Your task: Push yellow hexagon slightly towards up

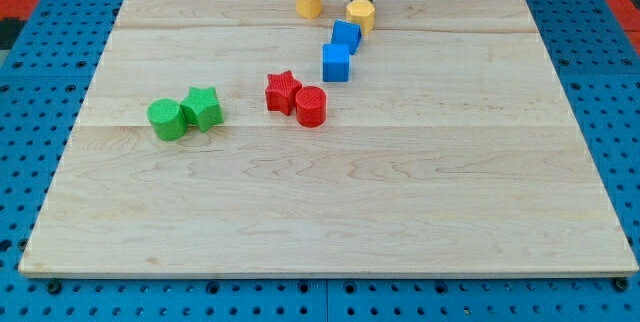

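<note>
The yellow hexagon (361, 15) sits near the top edge of the wooden board (330, 212), a little right of centre. My tip (362, 1) comes down from the view's top and stands right at the hexagon's upper side, seemingly touching it. A yellow heart (309, 1) lies to the hexagon's left, apart from it. A blue block (346, 36) sits just below the hexagon, close to its lower left edge.
A second blue block (337, 62) lies below the first. A red star (283, 91) and a red cylinder (311, 106) touch near the board's middle. A green cylinder (166, 119) and a green star (202, 109) sit together at the left. Blue pegboard (30, 82) surrounds the board.
</note>
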You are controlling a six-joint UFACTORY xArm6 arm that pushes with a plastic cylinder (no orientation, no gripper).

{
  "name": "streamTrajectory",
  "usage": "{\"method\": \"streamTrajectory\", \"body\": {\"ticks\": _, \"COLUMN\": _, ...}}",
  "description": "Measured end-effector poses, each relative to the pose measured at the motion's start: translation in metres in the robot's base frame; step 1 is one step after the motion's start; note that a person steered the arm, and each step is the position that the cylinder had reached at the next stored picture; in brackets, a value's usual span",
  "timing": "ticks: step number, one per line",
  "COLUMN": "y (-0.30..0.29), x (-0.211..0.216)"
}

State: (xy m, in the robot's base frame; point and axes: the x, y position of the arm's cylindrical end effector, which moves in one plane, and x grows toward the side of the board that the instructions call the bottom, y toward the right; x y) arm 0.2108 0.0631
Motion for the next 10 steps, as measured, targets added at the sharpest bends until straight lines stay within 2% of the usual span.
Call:
{"method": "streamTrajectory", "body": {"ticks": 1, "y": 0.032, "x": -0.019}}
{"method": "streamTrajectory", "body": {"ticks": 2, "y": 0.074, "x": 0.001}}
{"method": "streamTrajectory", "body": {"ticks": 3, "y": 0.041, "x": 0.046}}
{"method": "streamTrajectory", "body": {"ticks": 4, "y": 0.021, "x": 0.073}}
{"method": "streamTrajectory", "body": {"ticks": 5, "y": -0.001, "x": 0.07}}
{"method": "streamTrajectory", "body": {"ticks": 7, "y": 0.0, "x": 0.05}}
{"method": "streamTrajectory", "body": {"ticks": 10, "y": -0.019, "x": 0.068}}
